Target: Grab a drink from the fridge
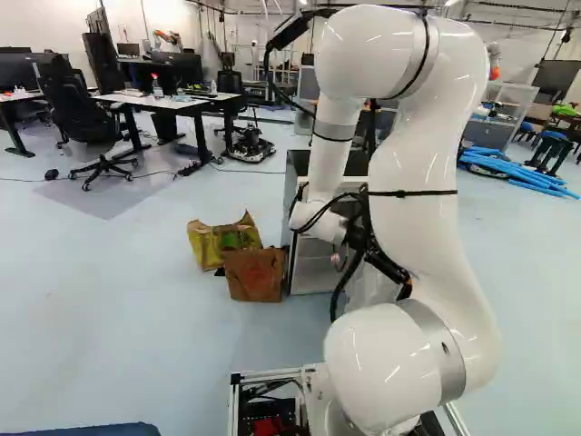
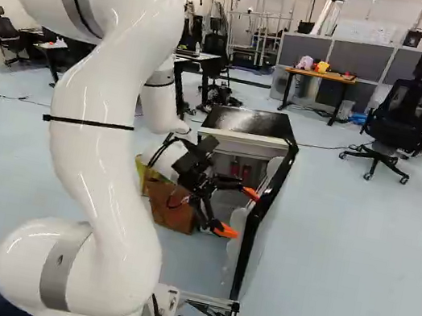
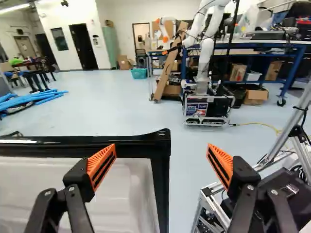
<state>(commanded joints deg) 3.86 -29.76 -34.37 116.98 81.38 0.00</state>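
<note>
On pale floor [image 2: 338, 270], the fridge [image 2: 250, 121] is apparently being opened. Its door [image 2: 257, 223] should next be pushed wider by the spread claw [image 3: 162, 146].

Robotics lab, apparently — another robot [image 3: 206, 54], desks [image 1: 145, 101]

The black two-fingered gripper [image 2: 238, 212] stands open, its ribbed orange pads [image 3: 101, 167] wide apart with nothing gripped between them. One finger overlaps the fridge door [image 3: 121, 194], a white moulded panel in a glossy black frame, in the view; whether they touch cannot be told. The door's rounded corner shows between the fingers. Beside the other finger is a silver metal frame [image 3: 210, 188] holding dark equipment. Well ahead, across the pale blue floor [image 3: 119, 111], stand another robot [image 3: 206, 53], white-armed on a boxy base, and a blue steel workbench [image 3: 291, 68] with brown cardboard boxes [image 3: 255, 96] beneath it.
</note>
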